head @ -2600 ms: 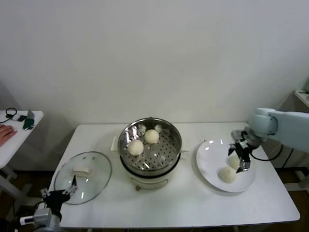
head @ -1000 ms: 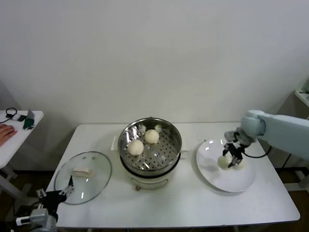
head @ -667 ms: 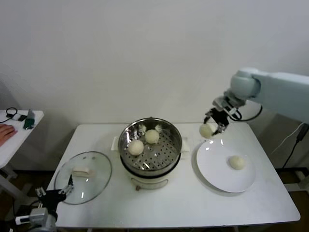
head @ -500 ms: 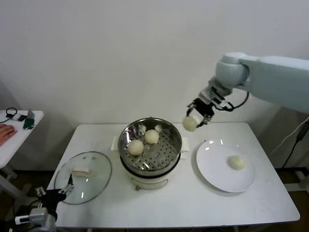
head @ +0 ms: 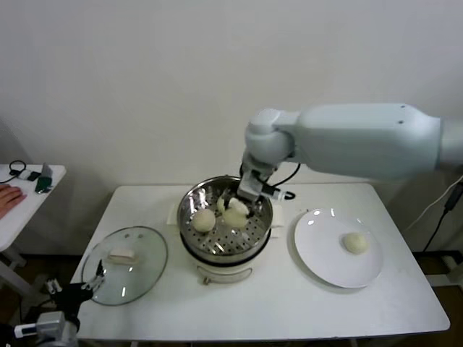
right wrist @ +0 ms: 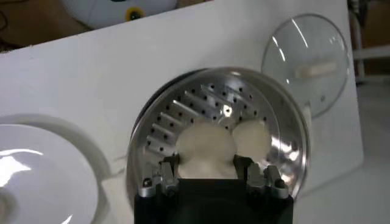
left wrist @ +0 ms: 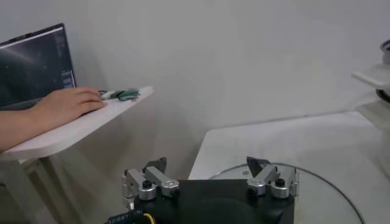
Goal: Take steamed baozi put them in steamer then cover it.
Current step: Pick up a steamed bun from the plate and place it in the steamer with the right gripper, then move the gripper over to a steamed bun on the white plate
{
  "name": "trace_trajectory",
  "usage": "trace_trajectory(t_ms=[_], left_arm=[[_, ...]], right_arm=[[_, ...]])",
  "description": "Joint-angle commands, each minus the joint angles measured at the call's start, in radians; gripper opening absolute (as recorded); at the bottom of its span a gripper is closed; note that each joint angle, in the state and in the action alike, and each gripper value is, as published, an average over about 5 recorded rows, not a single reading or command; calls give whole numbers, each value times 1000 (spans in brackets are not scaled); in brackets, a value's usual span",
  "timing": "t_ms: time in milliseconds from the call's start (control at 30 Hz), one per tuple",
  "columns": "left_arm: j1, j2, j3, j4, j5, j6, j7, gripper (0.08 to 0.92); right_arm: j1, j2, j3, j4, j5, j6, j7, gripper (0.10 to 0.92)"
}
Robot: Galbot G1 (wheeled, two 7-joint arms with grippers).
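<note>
The steamer (head: 189, 204) stands mid-table with its perforated tray (right wrist: 225, 109) showing. My right gripper (head: 237, 212) is inside its rim, shut on a baozi (right wrist: 206, 146) just above the tray. A second baozi (head: 203, 220) lies on the tray beside it, also in the right wrist view (right wrist: 254, 137). Another is partly hidden behind the gripper. One baozi (head: 354, 243) lies on the white plate (head: 318, 253). The glass cover (head: 137, 278) lies flat to the steamer's left. My left gripper (head: 69, 293) is open and empty at the cover's near-left edge.
A side table (head: 18, 210) with a person's hand (head: 9, 195) and a laptop (left wrist: 33, 61) stands to the left. The right arm (head: 347, 137) spans above the table's right half. The cover's rim (left wrist: 329, 192) lies just ahead of the left gripper.
My right gripper lifted a baozi off the plate, carried it left and lowered it into the steamer. One baozi stays on the plate. The left gripper has barely shifted.
</note>
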State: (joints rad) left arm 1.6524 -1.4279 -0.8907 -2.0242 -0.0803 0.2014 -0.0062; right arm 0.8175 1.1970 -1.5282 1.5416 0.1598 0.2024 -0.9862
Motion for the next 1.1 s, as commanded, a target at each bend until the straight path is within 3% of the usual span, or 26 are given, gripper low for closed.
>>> trace_trajectory(t_ms=[33,433,667,833,967,1100], left_arm=[[4,-3,-2,3,-1,-2,-1,823],[3,-7,3,2,0,-1,-1,823],[7,-6,3,-4,0,-1,0,823],[6,-4,3,-8,-1,-1,0,823],[3,-1,4,-7,-2,0,1,823],[1,3,5,-6,-5,0,2,823]], right_arm=[[-160,110,6,-79,-81,28,24,619],[-197,107,7,-134,-106,47,41,631],[-112,61,27,-158,-56,97,4,786],[69,-37,-27,-225,148,90,-81,821],[200,-154,-129,-317,382,-13,-157,823],[290,-269,-284,-340,516,-117,-172,823]])
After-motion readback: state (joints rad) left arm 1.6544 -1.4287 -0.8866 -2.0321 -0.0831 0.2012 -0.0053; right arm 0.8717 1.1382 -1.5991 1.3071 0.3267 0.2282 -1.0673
